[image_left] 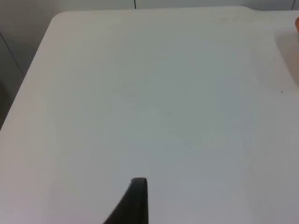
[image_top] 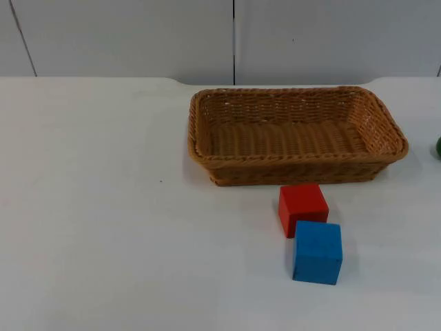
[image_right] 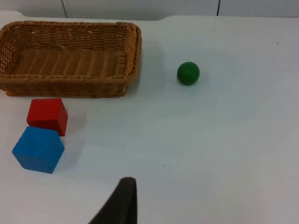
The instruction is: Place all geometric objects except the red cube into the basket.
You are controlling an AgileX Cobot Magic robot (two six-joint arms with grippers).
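A woven brown basket [image_top: 207,157] [image_right: 134,60] stands empty at the table's back right. Just in front of it a red cube [image_top: 302,205] [image_right: 46,115] rests on the table, and a blue cube [image_top: 317,252] [image_right: 38,149] sits against its near side. A green ball [image_top: 439,147] [image_right: 188,73] lies to the right of the basket, at the edge of the top view. My right gripper [image_right: 122,203] hovers over bare table, short of the cubes and the ball. My left gripper [image_left: 136,203] hangs above the bare left half of the table, far from every object.
The white table [image_top: 103,207] ends at the grey partition wall [image_top: 124,34] behind the basket. Its rounded back left corner [image_left: 58,18] shows in the left wrist view. Wide free room lies left of the basket and the cubes.
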